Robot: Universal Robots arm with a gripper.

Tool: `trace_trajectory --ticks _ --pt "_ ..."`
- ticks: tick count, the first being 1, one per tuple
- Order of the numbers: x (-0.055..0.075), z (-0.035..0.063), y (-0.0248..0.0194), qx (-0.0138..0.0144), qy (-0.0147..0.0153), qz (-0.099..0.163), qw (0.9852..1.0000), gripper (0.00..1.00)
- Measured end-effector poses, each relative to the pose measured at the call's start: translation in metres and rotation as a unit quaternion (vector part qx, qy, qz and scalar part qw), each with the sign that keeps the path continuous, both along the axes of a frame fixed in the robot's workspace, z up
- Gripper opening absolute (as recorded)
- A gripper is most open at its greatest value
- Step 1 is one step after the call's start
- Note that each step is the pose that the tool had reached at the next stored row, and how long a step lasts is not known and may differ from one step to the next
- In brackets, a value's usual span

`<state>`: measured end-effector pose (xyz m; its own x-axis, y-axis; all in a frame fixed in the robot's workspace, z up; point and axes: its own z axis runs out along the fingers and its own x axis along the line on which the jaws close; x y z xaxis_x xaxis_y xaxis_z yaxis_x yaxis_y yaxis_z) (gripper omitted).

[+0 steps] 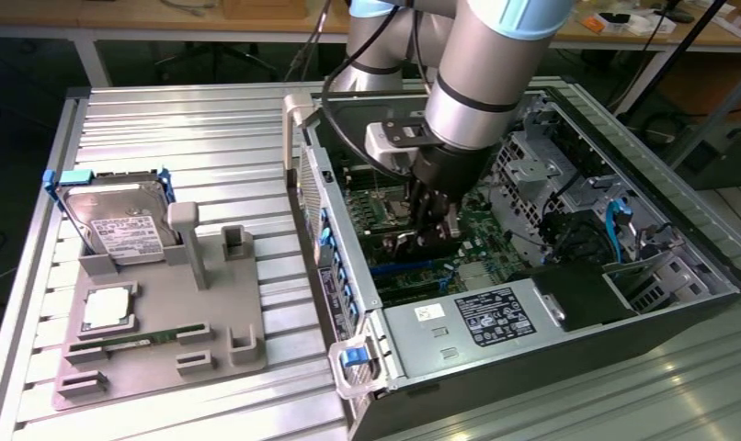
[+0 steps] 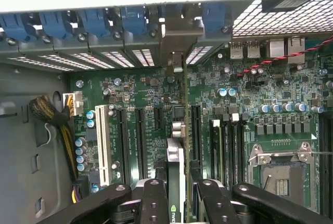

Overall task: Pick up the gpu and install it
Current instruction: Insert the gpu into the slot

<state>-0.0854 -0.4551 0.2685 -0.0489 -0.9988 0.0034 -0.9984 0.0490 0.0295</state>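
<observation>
The claw (image 1: 429,228) is lowered inside the open computer case (image 1: 346,276), and it is closed on the gpu (image 1: 410,244). In the wrist view the card (image 2: 175,161) is seen edge-on, clamped between the two black fingers (image 2: 153,200) of the claw (image 2: 182,206). It is held upright over the green motherboard (image 2: 140,94) on the case floor, between long black slots. Its far end reaches the case's rear wall, beside the row of blue latches (image 2: 132,18). Whether its lower edge is seated in a slot cannot be told.

Outside the case, on the ribbed metal bench (image 1: 175,129), a grey holder (image 1: 217,344) is placed well apart from the claw. A silver hard drive in a blue frame (image 1: 119,220) is stood in the end of the holder farther from the case front, and a slim green memory stick (image 1: 138,340) is laid flat on it.
</observation>
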Motion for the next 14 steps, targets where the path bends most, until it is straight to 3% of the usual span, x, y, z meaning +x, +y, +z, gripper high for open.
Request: trace_trajectory --ticks 14 --pt "0.0 -0.0074 -0.0015 -0.0001 0.0005 0.0 1.0 0.27"
